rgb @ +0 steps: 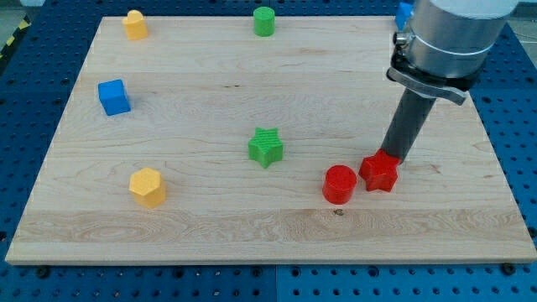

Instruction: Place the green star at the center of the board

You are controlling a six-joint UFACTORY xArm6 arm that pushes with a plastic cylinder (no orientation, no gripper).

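Observation:
The green star (pixel 266 147) lies on the wooden board (pixel 210 92), a little below its middle. My tip (pixel 391 157) is at the view's right, well to the right of the star. It sits just behind the red star-shaped block (pixel 379 172) and seems to touch its top edge. A red cylinder (pixel 339 184) stands right next to that red block, on its left.
A green cylinder (pixel 264 21) is at the top middle. A yellow block (pixel 135 24) is at the top left, a blue cube (pixel 113 96) at the left, and a yellow hexagonal block (pixel 147 186) at the lower left. A blue block (pixel 404 13) shows partly behind the arm at the top right.

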